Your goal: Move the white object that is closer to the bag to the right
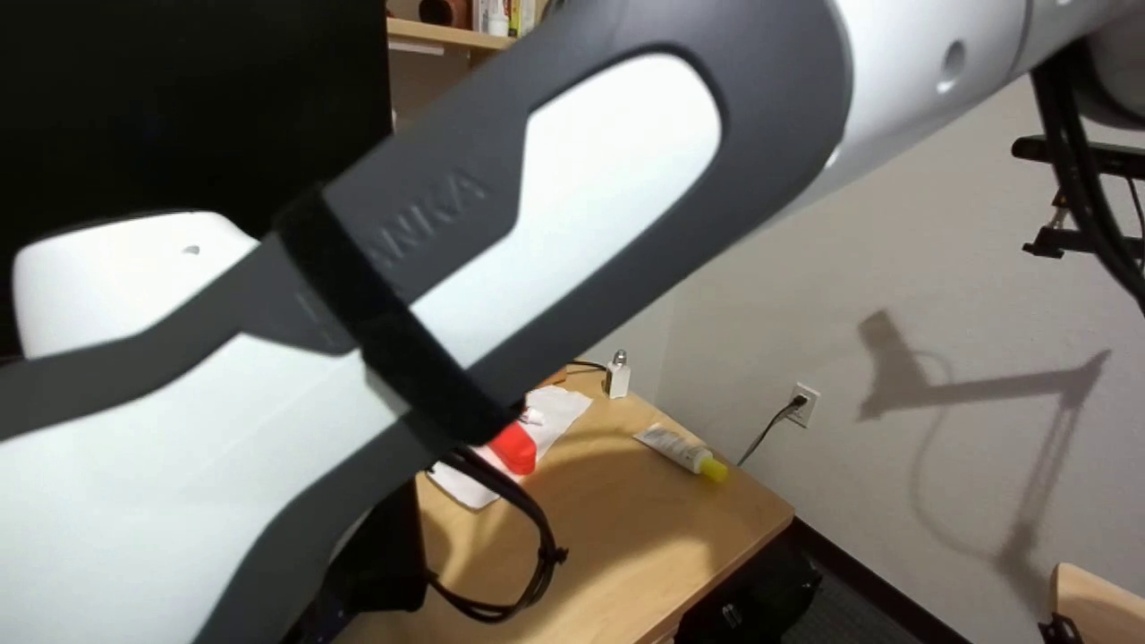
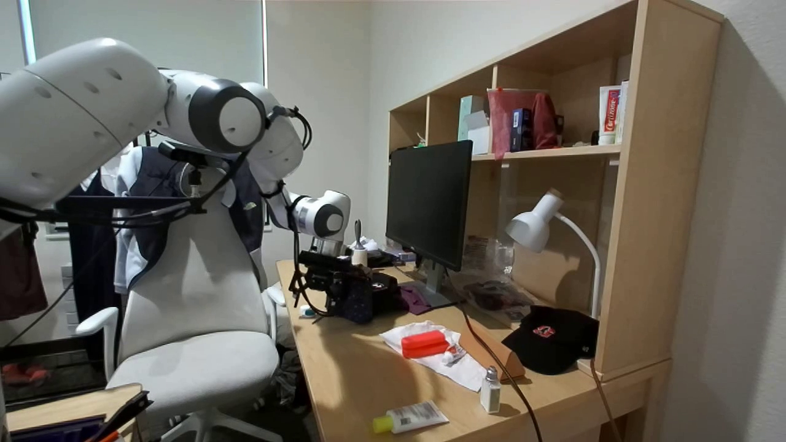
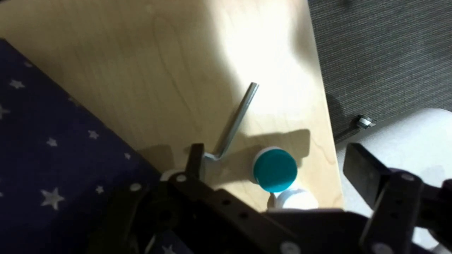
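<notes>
Gripper (image 3: 277,162) spread wide, presumably to straddle its pick | teal-lidded container (image 3: 275,170) on desk (image 3: 141,88), between the jaws in wrist view, unheld | likely target: sits nearer the bag (image 3: 53,141) than the white piece (image 3: 299,200) beside it

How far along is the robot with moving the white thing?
Looks done: reaching; the gripper is over the desk, near the star-patterned bag. In hand: nothing; its jaws are apart, a teal-capped white container showing between them. Left, probably: closing on that untouched container and moving it right, if that's the target.
</notes>
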Controlling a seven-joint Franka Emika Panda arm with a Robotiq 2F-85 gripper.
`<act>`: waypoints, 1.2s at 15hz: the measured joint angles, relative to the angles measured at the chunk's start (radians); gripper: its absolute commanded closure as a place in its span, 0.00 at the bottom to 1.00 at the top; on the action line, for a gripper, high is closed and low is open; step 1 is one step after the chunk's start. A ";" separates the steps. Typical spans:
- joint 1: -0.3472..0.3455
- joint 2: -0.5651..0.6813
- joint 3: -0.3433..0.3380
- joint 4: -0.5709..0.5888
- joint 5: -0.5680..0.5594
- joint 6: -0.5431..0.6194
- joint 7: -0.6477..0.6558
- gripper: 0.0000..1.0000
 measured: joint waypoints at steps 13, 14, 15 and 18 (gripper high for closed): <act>0.033 0.017 0.002 0.000 -0.001 0.037 0.000 0.00; 0.035 0.017 0.002 0.000 -0.001 0.040 0.000 0.00; 0.037 0.017 0.002 0.000 -0.001 0.046 0.000 0.00; 0.041 0.017 0.002 0.000 -0.001 0.054 0.000 0.33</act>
